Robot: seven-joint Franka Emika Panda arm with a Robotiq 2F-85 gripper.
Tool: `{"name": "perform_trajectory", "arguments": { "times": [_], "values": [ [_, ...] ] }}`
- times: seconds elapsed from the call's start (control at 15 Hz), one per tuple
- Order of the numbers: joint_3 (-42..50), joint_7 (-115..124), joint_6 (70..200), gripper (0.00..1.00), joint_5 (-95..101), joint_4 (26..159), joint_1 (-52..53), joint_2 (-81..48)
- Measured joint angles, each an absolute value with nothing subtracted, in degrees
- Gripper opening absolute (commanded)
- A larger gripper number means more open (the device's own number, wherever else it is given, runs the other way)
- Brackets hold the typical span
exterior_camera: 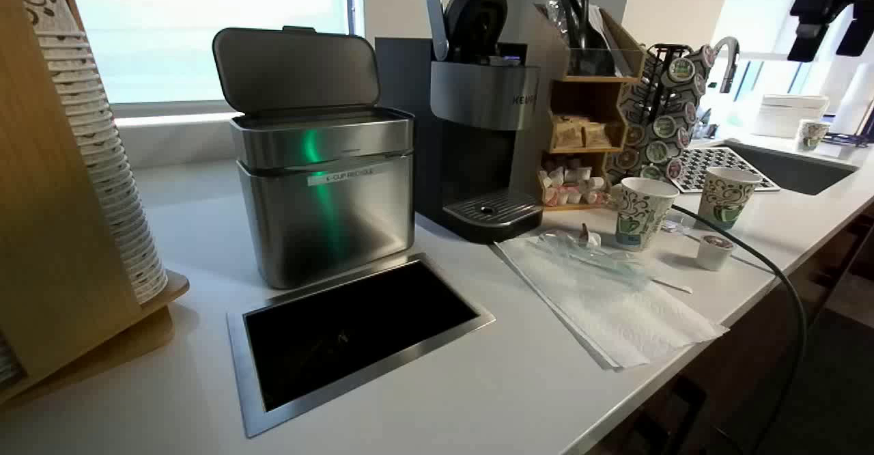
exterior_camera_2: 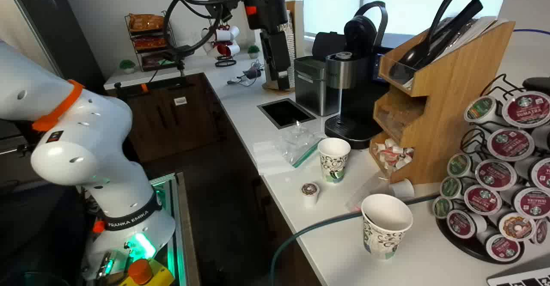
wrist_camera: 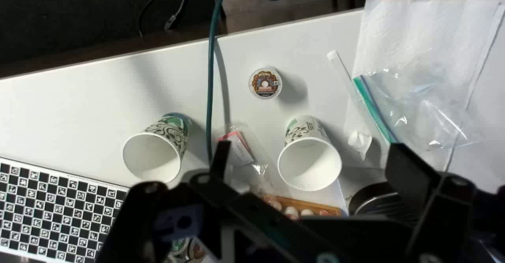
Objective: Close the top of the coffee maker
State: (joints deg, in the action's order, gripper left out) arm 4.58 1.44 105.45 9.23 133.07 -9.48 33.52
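The coffee maker (exterior_camera: pixel 485 96) is a tall dark grey pod machine standing on the counter; it also shows in an exterior view (exterior_camera_2: pixel 337 73). Its top (exterior_camera: pixel 478 18) is raised, with the handle loop pointing up; the raised top shows in an exterior view (exterior_camera_2: pixel 360 32) too. A round pod (exterior_camera_2: pixel 343 55) sits in the machine's opening. My gripper (exterior_camera: pixel 833 42) is open and empty, in the air above the counter and apart from the machine. Its two fingers are wide apart in the wrist view (wrist_camera: pixel 309 152), where of the machine only the drip base (wrist_camera: pixel 378 200) shows clearly.
A steel bin (exterior_camera: pixel 328 202) with its flap up stands beside the machine, behind a counter cut-out (exterior_camera: pixel 235 366). A wooden organiser (exterior_camera_2: pixel 459 118) with tall utensils and a pod carousel (exterior_camera_2: pixel 494 174) flank it. Paper cups (exterior_camera_2: pixel 334 159), a loose pod (exterior_camera_2: pixel 310 193) and a cable (exterior_camera_2: pixel 309 230) lie in front.
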Motion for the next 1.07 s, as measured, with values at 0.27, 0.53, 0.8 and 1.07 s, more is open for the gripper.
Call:
{"name": "perform_trajectory", "arguments": {
  "times": [0.27,0.53,0.8,1.07],
  "values": [
    [4.58,1.44,105.45,1.0,9.23,133.07,-9.48,33.52],
    [4.47,3.11,105.9,1.0,9.02,133.07,-9.48,33.5],
    [-0.72,18.32,110.64,1.0,2.85,131.62,-8.21,32.02],
    [-8.89,36.09,113.05,1.0,-1.49,122.18,-6.61,26.56]
  ]
}}
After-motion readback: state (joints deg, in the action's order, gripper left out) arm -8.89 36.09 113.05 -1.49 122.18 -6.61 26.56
